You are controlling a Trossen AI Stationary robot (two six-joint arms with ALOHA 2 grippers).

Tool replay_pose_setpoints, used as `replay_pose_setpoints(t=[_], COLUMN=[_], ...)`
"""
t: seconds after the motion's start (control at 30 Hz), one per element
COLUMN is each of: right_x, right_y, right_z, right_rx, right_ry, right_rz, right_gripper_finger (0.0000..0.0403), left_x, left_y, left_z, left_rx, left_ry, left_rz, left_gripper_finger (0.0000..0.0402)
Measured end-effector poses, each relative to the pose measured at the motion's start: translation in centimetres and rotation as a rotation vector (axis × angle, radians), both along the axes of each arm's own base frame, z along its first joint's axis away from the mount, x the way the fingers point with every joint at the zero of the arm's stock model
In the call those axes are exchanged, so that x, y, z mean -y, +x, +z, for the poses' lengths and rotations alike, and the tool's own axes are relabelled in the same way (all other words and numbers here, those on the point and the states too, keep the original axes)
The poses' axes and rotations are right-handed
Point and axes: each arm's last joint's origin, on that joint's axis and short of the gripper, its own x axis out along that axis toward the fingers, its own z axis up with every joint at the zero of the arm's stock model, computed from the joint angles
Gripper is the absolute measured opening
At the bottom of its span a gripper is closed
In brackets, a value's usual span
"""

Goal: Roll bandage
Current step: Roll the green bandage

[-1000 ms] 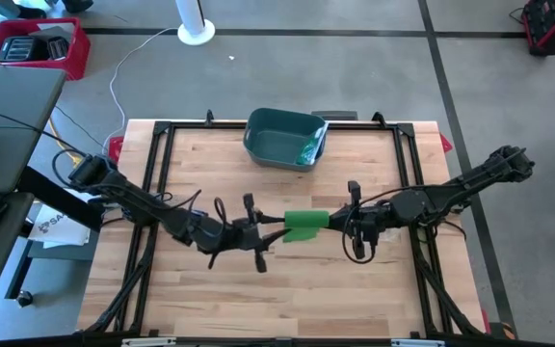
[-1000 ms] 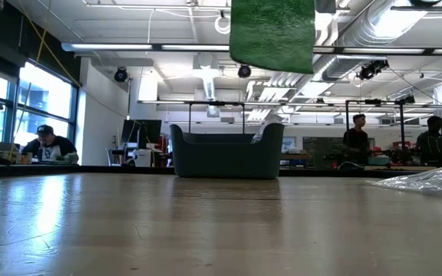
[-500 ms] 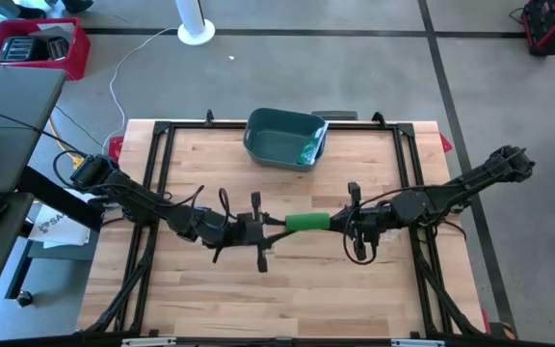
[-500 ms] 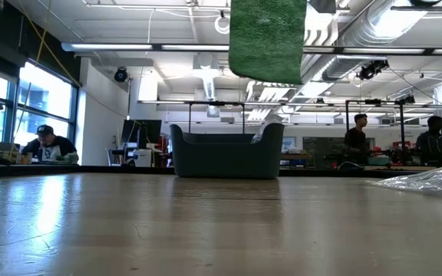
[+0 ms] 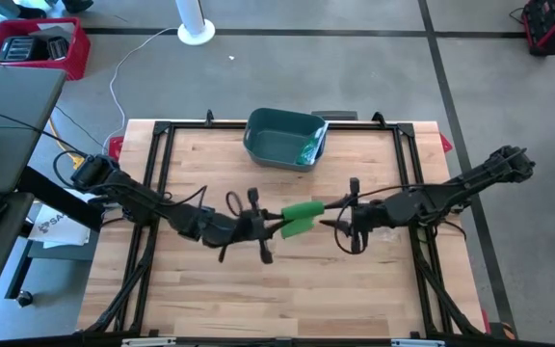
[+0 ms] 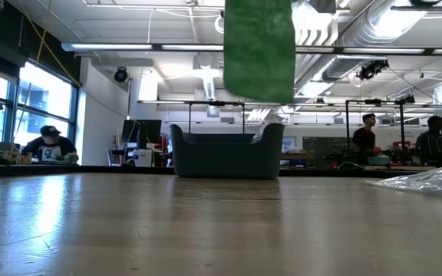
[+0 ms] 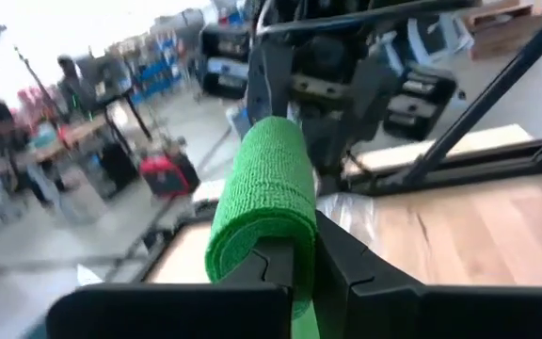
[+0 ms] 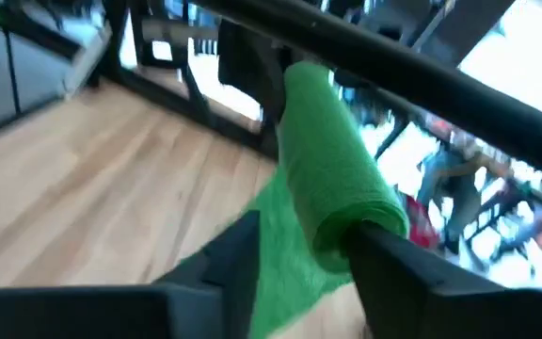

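The green bandage (image 5: 301, 217) is a partly rolled roll held high over the middle of the table, and it fills the top of the low view (image 6: 258, 46). My left gripper (image 5: 273, 225) comes from the table's left and is shut on the roll's left end. My right gripper (image 5: 329, 220) comes from the right and stands open, with its fingers on either side of the roll's right end (image 8: 358, 209). A loose tail (image 5: 295, 229) hangs below the roll. My left gripper pinches the roll's near end (image 7: 280, 247) between its two fingers. The fingers come level from the table's left and lie along the roll. The roll is lifted clear of the table and tilted, with its tail hanging slack below. My right gripper has one finger (image 8: 384, 252) close against the roll's end; whether it touches, I cannot tell.
A teal bin (image 5: 279, 141) holding a plastic wrapper stands at the far middle of the table. Crumpled clear plastic (image 6: 428, 180) lies at the right in the low view. People sit and stand in the room beyond the table.
My left gripper has shut on the roll's left end. My right gripper has opened and let go of the right end. The roll has swung in the left hold, and its right end now points more toward the table's far edge.
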Motion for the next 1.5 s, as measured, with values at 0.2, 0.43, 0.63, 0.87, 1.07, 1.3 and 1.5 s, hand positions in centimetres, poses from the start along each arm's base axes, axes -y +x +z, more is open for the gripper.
replay_pose_setpoints(t=[0.2,0.43,0.63,0.87,1.07,1.3,1.5], right_x=[0.2,0.1,0.1,1.0,2.4,6.1,9.2], right_y=[-1.3,-2.3,-2.1,-0.7,2.5,7.3,12.8], right_z=[-0.6,-0.6,-1.1,-1.9,-4.0,-7.0,-9.0], right_rx=[-0.113,-0.150,-0.193,-0.218,-0.287,-0.322,-0.452], right_ry=[0.071,0.140,0.161,0.184,0.271,0.380,0.396], right_rz=[-0.023,-0.021,-0.001,-0.046,0.057,0.204,0.279], right_gripper_finger=[0.0182,0.0184,0.0184,0.0183,0.0183,0.0183,0.0175], left_x=[0.7,3.2,4.0,1.2,-1.7,-3.2,-4.4], left_y=[-0.1,-0.4,-1.4,-3.0,-5.8,-9.4,-11.0], left_z=[-0.5,-2.7,-4.5,-7.5,-13.6,-17.5,-19.0], left_rx=[-0.009,0.027,0.103,0.067,0.011,0.036,0.051], left_ry=[-0.141,-0.374,-0.382,-0.191,-0.338,-0.419,-0.468], left_rz=[-0.069,-0.050,0.151,0.471,0.525,0.596,0.640], left_gripper_finger=[0.0005,0.0005,0.0005,0.0013,0.0012,0.0012,0.0012])
